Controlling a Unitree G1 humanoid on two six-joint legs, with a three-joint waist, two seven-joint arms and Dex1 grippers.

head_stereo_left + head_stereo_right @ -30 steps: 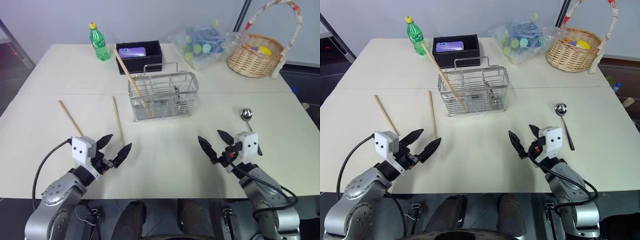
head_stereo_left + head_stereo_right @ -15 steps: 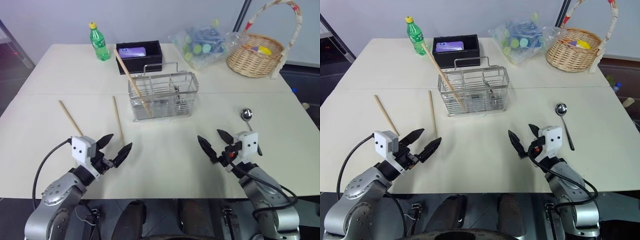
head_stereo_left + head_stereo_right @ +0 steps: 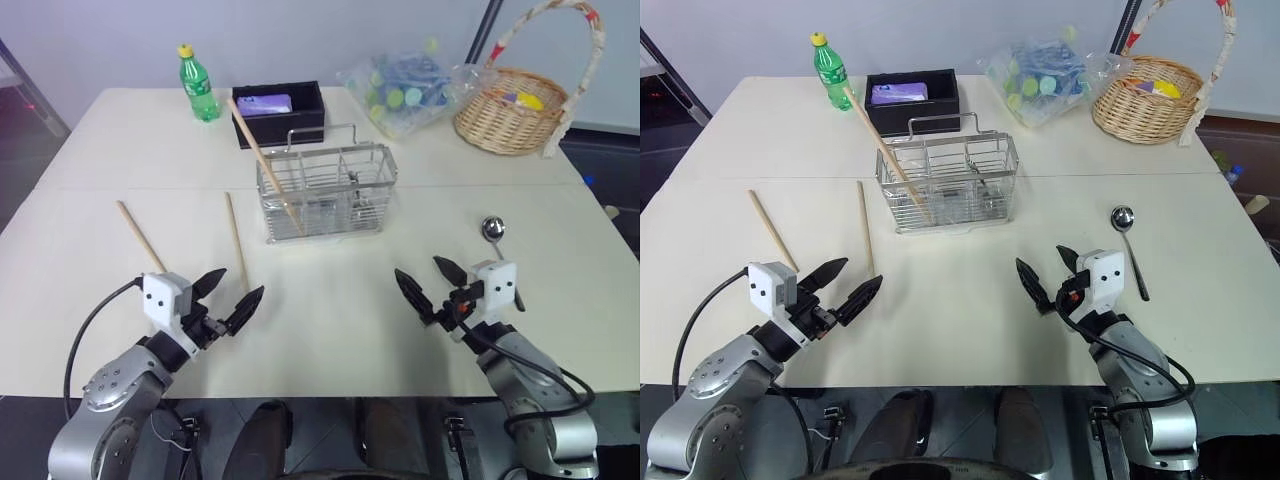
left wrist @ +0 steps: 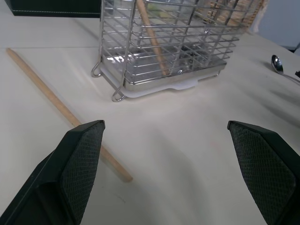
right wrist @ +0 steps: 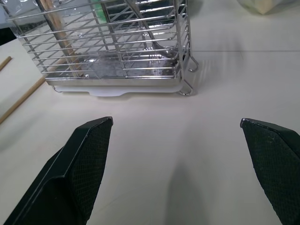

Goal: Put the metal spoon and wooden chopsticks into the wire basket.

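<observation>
Over the table's near edge | left tool wide, empty | right tool wide, empty

Bright, even overhead light; soft faint shadows on the desk; wrist views blur slightly toward the far edge.

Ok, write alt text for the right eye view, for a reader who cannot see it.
Two open robot hands, the left hand and the right hand, hover above a cream table, holding nothing. Behind them stands a wire basket with one wooden chopstick leaning in it. Two more chopsticks lie on the table at its left, a metal spoon at its right.
</observation>
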